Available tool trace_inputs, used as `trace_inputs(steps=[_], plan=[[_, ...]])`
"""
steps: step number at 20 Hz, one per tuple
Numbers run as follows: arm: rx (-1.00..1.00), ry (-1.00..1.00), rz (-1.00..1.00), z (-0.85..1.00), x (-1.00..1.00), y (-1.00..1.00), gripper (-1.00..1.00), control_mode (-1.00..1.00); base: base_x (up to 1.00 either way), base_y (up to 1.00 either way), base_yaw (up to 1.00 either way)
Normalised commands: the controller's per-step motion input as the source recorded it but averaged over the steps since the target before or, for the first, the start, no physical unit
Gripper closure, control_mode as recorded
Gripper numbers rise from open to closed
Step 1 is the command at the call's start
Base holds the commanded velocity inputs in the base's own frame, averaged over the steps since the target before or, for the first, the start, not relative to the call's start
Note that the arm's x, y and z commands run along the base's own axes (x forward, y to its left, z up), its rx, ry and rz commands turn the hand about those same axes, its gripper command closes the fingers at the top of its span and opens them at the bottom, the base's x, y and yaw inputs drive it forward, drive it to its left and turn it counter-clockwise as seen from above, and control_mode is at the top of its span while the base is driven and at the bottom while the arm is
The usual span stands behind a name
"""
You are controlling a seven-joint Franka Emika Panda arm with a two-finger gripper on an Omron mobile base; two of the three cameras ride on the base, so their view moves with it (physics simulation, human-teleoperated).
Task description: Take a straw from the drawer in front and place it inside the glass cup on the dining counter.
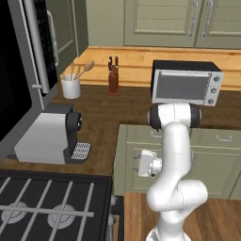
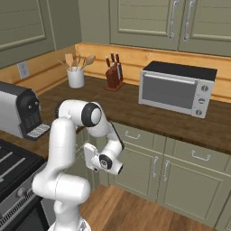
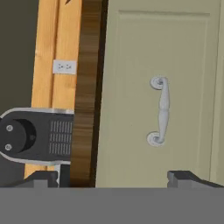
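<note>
A shut sage-green drawer [image 3: 131, 87] with a small metal handle [image 3: 160, 109] faces me in the hand view, which is rolled on its side. My gripper [image 3: 114, 177] is open, its dark fingertips [image 3: 41, 178] spread wide and a short way off the panel, below the handle as this view lies. From the left base camera, the gripper [image 1: 136, 163] points left at the cabinet face [image 1: 120, 160] under the dark wood counter [image 1: 101, 141]. The straw is hidden. The glass cup and the dining counter are out of view.
A coffee machine [image 1: 49, 134] stands on the counter above the drawer, beside a stove [image 1: 47, 207]. A white crock with wooden spoons [image 1: 71, 84], a knife block [image 1: 113, 77] and a toaster oven [image 1: 186, 84] sit further back. More drawers [image 2: 191, 155] run under the right-hand counter.
</note>
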Motion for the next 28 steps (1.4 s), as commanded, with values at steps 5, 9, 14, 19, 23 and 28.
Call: trace_inputs(steps=[5, 9, 14, 19, 23, 28], plan=[[0.0, 0.0, 0.0, -0.08, 0.11, 0.49, -1.0, -1.0, 0.0, 0.0, 0.0], [0.0, 0.01, 0.0, 0.0, 0.34, 0.43, -1.0, -1.0, 0.0, 0.0, 0.0], [0.0, 0.0, 0.0, -0.02, 0.24, 0.32, -1.0, -1.0, 0.0, 0.0, 0.0], [-0.02, 0.0, 0.0, -0.11, 0.13, 0.32, -1.0, -1.0, 0.0, 0.0, 0.0], [-0.07, 0.01, 0.0, -0.27, 0.0, 0.18, -1.0, -1.0, 0.0, 0.0, 0.0], [-0.1, 0.03, 0.0, -0.34, 0.02, 0.04, -1.0, -1.0, 0.0, 0.0, 0.0]])
